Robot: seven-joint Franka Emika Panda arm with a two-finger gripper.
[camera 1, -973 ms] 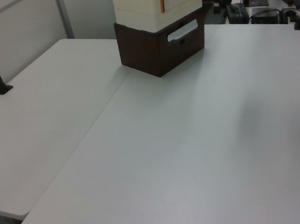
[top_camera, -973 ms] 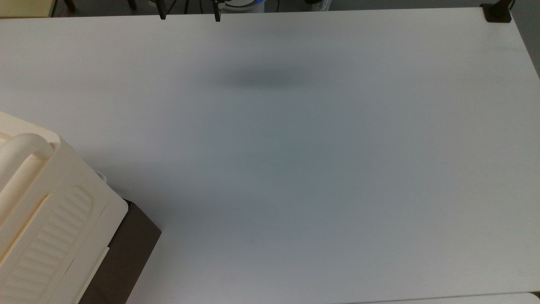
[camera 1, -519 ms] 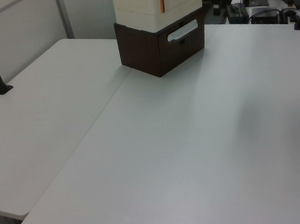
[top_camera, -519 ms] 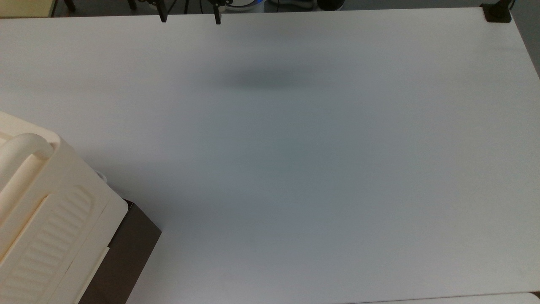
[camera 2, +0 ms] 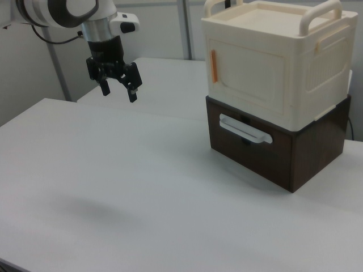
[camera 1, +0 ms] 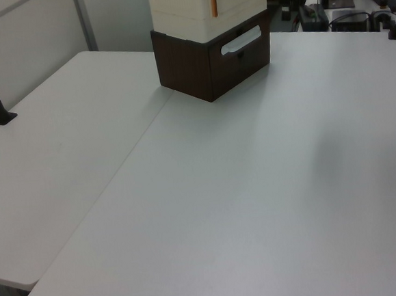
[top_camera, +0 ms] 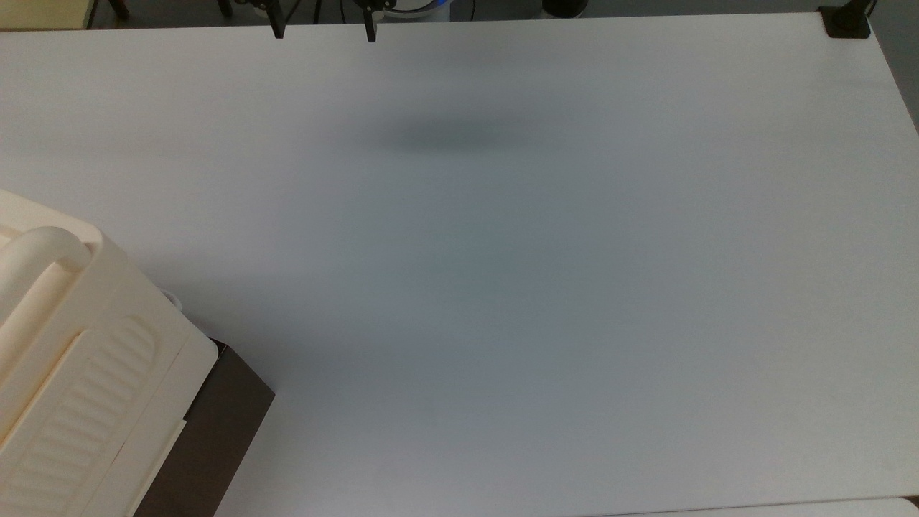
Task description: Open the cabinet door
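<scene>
— What is seen at the right view's left?
— The gripper (camera 2: 119, 91) is held in the air above the white table (camera 2: 113, 187), pointing down, its two fingers spread wide with nothing between them. In the top view, two dark fingertips (top_camera: 276, 31) are seen at the table's far edge.

— And further right?
— A broad bare stretch of table is found between the gripper and the cabinet (camera 2: 272, 62), which is stacked on a dark brown block (camera 2: 272, 156) with a white drawer handle (camera 2: 245, 131).

— Which way is the cabinet door faced?
— The cabinet door (camera 2: 245, 79) is shut and turned toward the right view's lower left, toward the open table. An orange handle (camera 2: 214, 66) is set upright along the door's left edge.

— Where is the stack placed?
— In the top view it is seen at the lower left corner (top_camera: 79, 359); in the left view, at the far end of the table (camera 1: 208, 10).
</scene>
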